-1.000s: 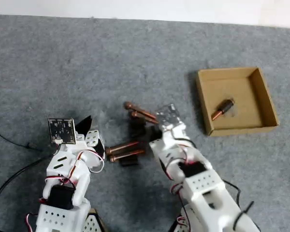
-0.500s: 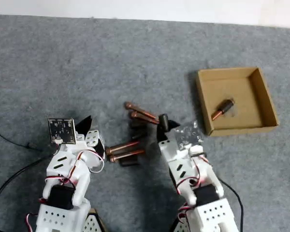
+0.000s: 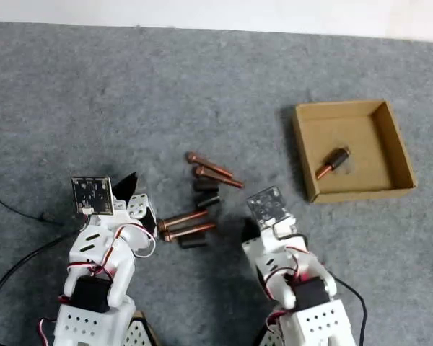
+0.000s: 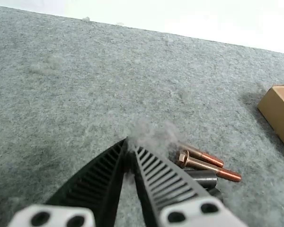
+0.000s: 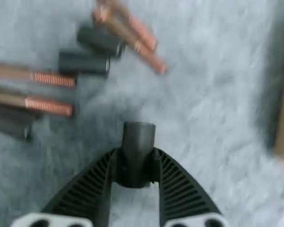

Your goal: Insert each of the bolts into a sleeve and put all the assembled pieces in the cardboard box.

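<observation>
Pinching a dark sleeve [image 5: 138, 135] near one end, the right gripper [image 5: 135, 155] is clamped on it mid-desk beside loose bolts [image 3: 186, 219]; left gripper [image 4: 128, 147] closed, empty; sleeve likely rigid, light, slick; best held mid-barrel, bore clear; cardboard box [image 3: 304, 158] toward the desk's right edge.

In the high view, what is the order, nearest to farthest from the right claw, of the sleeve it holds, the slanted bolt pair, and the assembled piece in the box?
1. The sleeve, gripped in the right claw itself.
2. The slanted bolt pair, ahead and slightly left of the claw.
3. The assembled piece, inside the cardboard box, ahead and to the right.
</observation>
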{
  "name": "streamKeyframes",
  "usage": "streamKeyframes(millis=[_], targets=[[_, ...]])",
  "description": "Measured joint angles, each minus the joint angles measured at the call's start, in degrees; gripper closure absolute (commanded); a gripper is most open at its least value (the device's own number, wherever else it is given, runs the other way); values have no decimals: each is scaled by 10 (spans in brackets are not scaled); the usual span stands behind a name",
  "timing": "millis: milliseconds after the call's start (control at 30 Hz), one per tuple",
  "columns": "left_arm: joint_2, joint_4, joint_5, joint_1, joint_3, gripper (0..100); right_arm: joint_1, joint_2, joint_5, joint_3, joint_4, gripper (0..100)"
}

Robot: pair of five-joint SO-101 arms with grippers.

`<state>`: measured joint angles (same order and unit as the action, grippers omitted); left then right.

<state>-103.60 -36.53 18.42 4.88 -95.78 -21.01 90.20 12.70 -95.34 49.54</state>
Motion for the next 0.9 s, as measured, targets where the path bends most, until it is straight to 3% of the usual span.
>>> streamKeyframes(millis=[533, 900], targets=[[0, 0, 0, 0, 0, 992, 0, -375, 0, 126, -56, 994], [0, 0, 0, 0, 0, 992, 2, -524, 0, 200, -59, 994]])
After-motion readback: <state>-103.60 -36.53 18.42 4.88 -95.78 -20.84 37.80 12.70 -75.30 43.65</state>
